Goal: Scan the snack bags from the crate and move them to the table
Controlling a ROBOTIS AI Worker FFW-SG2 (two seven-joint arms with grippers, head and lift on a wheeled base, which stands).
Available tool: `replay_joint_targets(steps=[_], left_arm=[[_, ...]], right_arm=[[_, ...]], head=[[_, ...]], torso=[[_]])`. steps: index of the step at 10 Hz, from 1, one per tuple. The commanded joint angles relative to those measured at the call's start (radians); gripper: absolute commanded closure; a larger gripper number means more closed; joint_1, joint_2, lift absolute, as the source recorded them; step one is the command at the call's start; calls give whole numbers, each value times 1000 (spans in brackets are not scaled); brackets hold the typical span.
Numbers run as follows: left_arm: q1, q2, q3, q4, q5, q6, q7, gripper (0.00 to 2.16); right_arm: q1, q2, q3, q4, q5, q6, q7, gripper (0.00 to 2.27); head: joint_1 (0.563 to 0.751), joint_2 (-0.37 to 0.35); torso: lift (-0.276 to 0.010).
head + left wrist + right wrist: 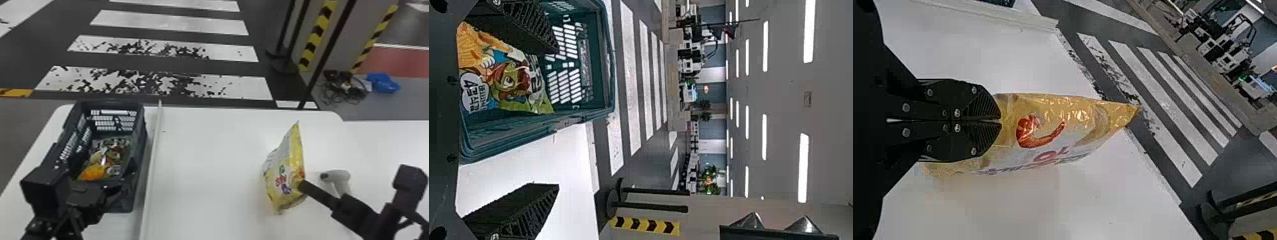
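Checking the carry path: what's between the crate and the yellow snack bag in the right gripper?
Head view: a pale raised strip beside the crate, then white tabletop up to the yellow snack bag.

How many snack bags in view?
2 that I can make out: a yellow bag held in the right gripper, and a multicolored bag inside the crate. More could be hidden beneath the one in the crate.
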Motion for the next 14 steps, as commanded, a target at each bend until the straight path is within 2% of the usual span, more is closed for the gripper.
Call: replay_joint_targets(steps=[1,5,8,9,11,12,13,14], left_arm=[[-2,-1,-5,0,-2,0,1,36],[1,-1,-8,-3,-4,0,1,36],[9,0,-8,-4,-12,0,4,36],[11,2,-8,-4,-12,0,6,36],[12,0,-8,-1,-16,0,6,36],[14,0,-8,-1,-18,0,6,36],[14,0,-10,-1,-21,0,6,36],[15,0,-13,2,-24,0,7,36]], right_arm=[[1,11,-10,17,2,5,-11,2243],[-31,-1,-44,22,84,61,-21,2243],[-92,-49,-41,88,122,159,-22,2240],[-115,-66,-43,100,121,235,-19,2240],[-123,-76,-33,106,133,263,12,2240],[-126,-92,-27,108,144,266,32,2111],[-141,-104,-24,112,167,303,61,1403],[-155,-124,-1,121,205,309,84,113]], head=[[695,-113],[695,-156],[695,-178],[695,-183],[695,-182],[695,-176],[695,-172],[695,-171]], torso=[[-95],[-95],[-95],[-95],[-95],[-95],[-95],[-95]])
